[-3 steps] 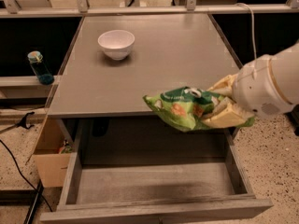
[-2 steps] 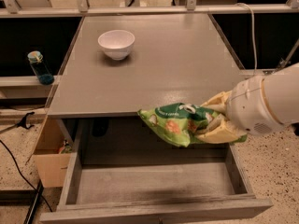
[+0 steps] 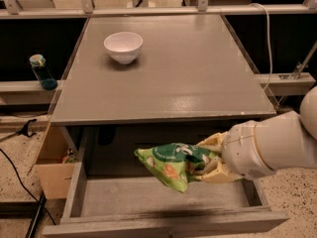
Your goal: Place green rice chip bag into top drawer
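Note:
The green rice chip bag (image 3: 173, 165) is crinkled bright green foil with a dark round logo and orange pictures. My gripper (image 3: 210, 162) is shut on its right end and holds it in the air above the open top drawer (image 3: 163, 197), over the middle-right of the drawer's flat grey bottom. The bag hangs a little tilted, its left tip pointing left and slightly up. The drawer is pulled out below the grey table top (image 3: 163, 68), its front panel (image 3: 168, 224) nearest the camera. My white arm (image 3: 277, 145) comes in from the right.
A white bowl (image 3: 123, 46) stands on the table top at the back left. A tan cardboard box (image 3: 52, 167) stands on the floor left of the drawer. A blue bottle (image 3: 42, 72) stands on a shelf at left. A white cable (image 3: 267, 38) hangs at right.
My gripper has moved down and left with the bag, from the table's front edge to over the open drawer.

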Controlling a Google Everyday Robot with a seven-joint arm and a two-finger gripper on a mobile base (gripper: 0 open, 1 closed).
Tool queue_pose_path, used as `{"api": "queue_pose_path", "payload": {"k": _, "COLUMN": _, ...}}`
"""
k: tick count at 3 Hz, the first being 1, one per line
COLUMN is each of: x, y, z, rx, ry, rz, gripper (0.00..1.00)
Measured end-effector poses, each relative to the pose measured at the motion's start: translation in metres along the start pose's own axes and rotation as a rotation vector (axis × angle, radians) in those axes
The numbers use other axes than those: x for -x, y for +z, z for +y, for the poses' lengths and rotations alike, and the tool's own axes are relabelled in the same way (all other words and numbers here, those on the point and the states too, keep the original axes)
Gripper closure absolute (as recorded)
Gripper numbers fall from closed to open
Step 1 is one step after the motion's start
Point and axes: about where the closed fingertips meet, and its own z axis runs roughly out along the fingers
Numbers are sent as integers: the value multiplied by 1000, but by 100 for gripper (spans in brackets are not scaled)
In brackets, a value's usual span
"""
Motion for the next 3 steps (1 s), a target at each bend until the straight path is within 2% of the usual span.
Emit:
{"api": "queue_pose_path", "payload": {"k": 1, "x": 0, "y": 0, "z": 0, "rx": 0, "ry": 0, "rz": 0, "gripper": 100}}
{"api": "queue_pose_path", "payload": {"k": 2, "x": -5, "y": 14, "z": 0, "rx": -9, "ry": -14, "rz": 4, "gripper": 100}}
{"api": "queue_pose_path", "payload": {"k": 3, "x": -13, "y": 36, "z": -5, "rx": -28, "ry": -64, "rz": 36, "gripper": 100}}
